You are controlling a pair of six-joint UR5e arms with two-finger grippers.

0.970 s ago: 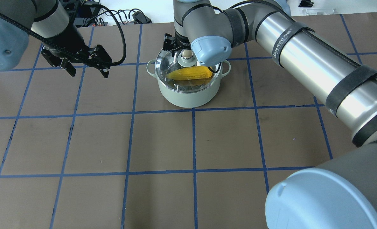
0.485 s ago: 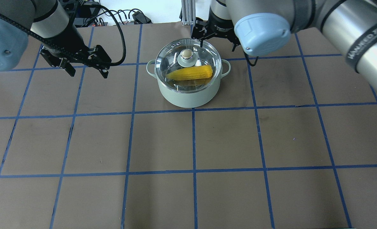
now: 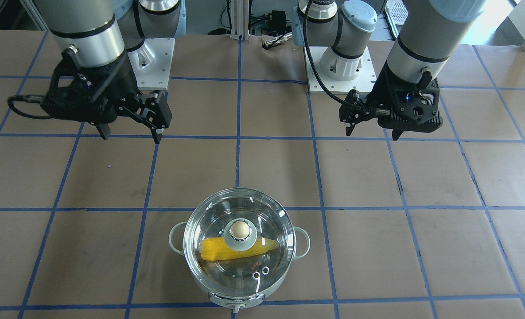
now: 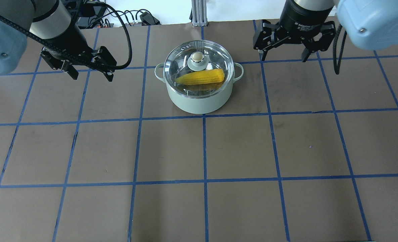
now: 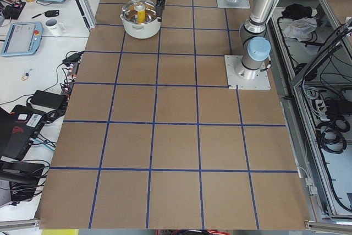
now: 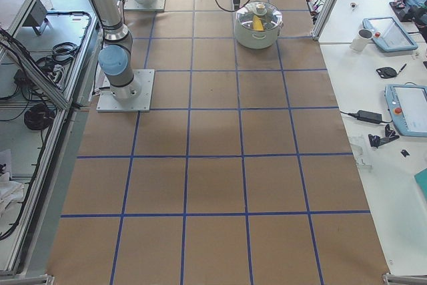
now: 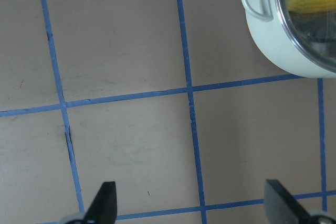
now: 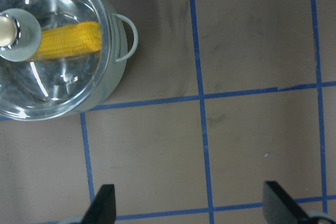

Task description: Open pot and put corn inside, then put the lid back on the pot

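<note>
The mint-green pot (image 4: pixel 199 102) stands at the far middle of the table. The clear glass lid (image 4: pixel 214 53) sits on it, and the yellow corn (image 4: pixel 202 77) lies inside under the glass. My left gripper (image 4: pixel 92 78) is open and empty, hovering left of the pot. My right gripper (image 4: pixel 283 57) is open and empty, hovering right of the pot. In the front-facing view the lid (image 3: pixel 227 208) covers the corn (image 3: pixel 213 250); the left gripper (image 3: pixel 372 133) and right gripper (image 3: pixel 131 137) hang apart from it. The right wrist view shows the lid (image 8: pixel 58 77) and corn (image 8: pixel 71 40).
Brown paper with blue tape grid lines covers the table (image 4: pixel 205 151). Cables and gear (image 4: pixel 131 16) and an aluminium post (image 4: pixel 196 11) lie beyond the far edge. The arm bases (image 3: pixel 337 62) stand behind the grippers. A desk with tablets (image 5: pixel 22 37) stands along one side of the table.
My right gripper has left the lid knob and moved up and away to the right of the pot, open. The lid stays on the pot. My left gripper has barely moved.
</note>
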